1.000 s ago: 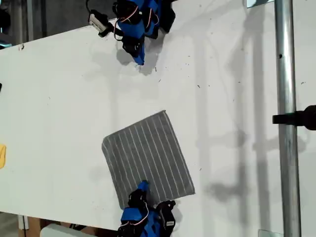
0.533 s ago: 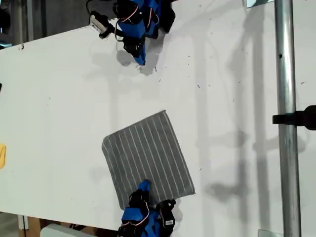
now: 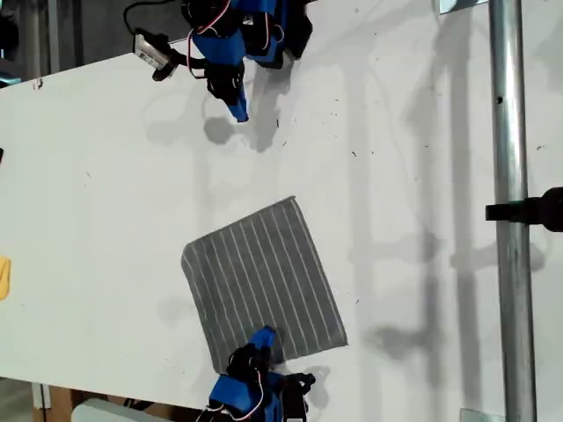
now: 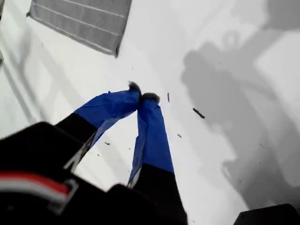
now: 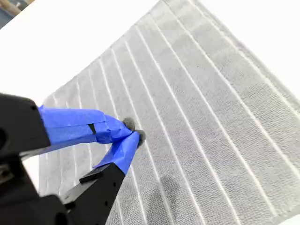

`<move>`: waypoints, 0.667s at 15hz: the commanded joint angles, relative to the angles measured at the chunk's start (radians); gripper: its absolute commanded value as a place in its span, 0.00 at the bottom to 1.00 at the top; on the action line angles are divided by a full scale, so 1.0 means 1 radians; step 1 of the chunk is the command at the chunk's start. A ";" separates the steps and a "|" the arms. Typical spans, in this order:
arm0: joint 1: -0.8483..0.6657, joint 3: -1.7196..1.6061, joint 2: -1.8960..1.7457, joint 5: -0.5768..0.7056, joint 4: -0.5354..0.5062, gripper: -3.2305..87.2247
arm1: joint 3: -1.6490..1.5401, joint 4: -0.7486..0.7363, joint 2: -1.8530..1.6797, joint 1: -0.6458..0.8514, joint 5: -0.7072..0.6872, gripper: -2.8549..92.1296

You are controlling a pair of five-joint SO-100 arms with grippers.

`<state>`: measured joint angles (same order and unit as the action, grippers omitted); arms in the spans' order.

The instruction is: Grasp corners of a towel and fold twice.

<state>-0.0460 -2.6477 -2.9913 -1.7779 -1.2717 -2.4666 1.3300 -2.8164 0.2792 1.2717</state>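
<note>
While the towel (image 3: 261, 280) lies flat and skewed on the white table (image 3: 106, 185), low in the exterior view's middle, my second gripper (image 5: 134, 132) hangs over its striped cloth, tips pressed together on nothing. My first gripper (image 4: 142, 97), tips likewise together and empty, is over bare table well apart from the towel, where dark specks (image 4: 198, 113) and soft shadows mark the surface. A metal pole (image 3: 512, 211) runs down the exterior view's right.

White table (image 3: 422, 158); metal pole (image 3: 508, 229); yellow object (image 3: 4, 277), possibly cloth.
</note>
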 commanded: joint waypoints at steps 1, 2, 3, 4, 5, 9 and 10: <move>0.114 0.229 0.147 -0.080 -0.031 0.00 | 0.224 -0.061 0.239 -0.040 -0.078 0.03; 0.163 0.310 0.224 -0.117 -0.058 0.00 | 0.314 -0.067 0.345 -0.067 -0.101 0.03; 0.210 0.394 0.305 -0.135 -0.081 0.00 | 0.411 -0.072 0.453 -0.095 -0.126 0.03; 0.259 0.471 0.370 -0.163 -0.104 0.00 | 0.514 -0.067 0.557 -0.126 -0.146 0.03; 0.307 0.537 0.423 -0.176 -0.117 0.00 | 0.623 -0.060 0.663 -0.155 -0.169 0.03; 0.489 0.689 0.595 -0.198 -0.095 0.00 | 1.101 0.011 1.126 -0.276 -0.296 0.03; 0.534 0.749 0.669 -0.199 -0.104 0.00 | 1.190 0.028 1.220 -0.298 -0.328 0.03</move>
<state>0.4218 -2.0110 -2.3899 -1.9635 -1.3729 -1.4435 1.3407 -1.6812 0.0138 0.9848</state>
